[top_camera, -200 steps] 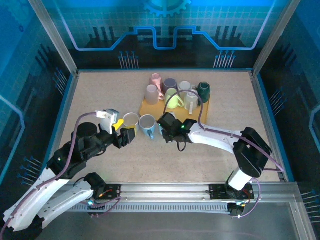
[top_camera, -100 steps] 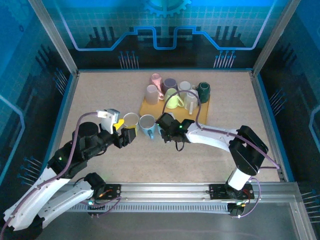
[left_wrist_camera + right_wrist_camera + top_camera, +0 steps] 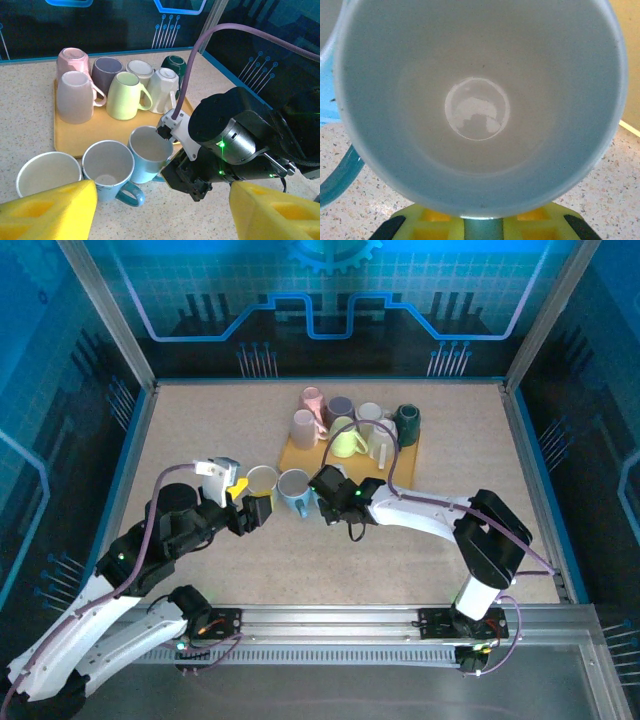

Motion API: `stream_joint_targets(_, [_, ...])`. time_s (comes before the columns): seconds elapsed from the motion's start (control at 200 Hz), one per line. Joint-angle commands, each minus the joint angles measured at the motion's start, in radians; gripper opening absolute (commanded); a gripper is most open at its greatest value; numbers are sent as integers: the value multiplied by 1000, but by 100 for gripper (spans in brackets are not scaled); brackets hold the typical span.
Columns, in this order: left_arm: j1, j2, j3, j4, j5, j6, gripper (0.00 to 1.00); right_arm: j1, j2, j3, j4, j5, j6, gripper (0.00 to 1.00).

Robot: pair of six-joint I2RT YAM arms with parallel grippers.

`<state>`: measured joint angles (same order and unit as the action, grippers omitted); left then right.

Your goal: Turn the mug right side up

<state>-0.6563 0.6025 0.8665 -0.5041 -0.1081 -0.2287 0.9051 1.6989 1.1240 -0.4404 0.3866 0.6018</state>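
Grip: right gripper (image 3: 481, 227) clenched on handle of pale-blue ceramic mug (image 3: 477, 107), mug at its 12 o'clock; left gripper (image 3: 162, 210) spread open.

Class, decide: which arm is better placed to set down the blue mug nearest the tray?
Right. The right gripper clasps the blue mug by its handle; the left gripper hangs open, apart.

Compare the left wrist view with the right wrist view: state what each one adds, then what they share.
Left wrist view: seven mugs crowded on the yellow tray, a cream mug standing on the table, and the left gripper open. Right wrist view: the glossy inner floor of the light blue mug, and the right gripper closed on its handle. Shared: that same mug, the blue mug beside it, and the speckled table.
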Motion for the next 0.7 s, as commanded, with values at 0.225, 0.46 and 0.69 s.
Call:
stream_joint_targets(0.225, [10,12,-17,9,22,23,71,18,16,22,37,15,23,14])
stream_joint_targets(0.46, [9,15,-15,5,22,22,72,19,14,23,33,18,24,20])
stream_joint_targets(0.69, [11,19,-17,7,24,21,72,20,7,20,31,15,23,24])
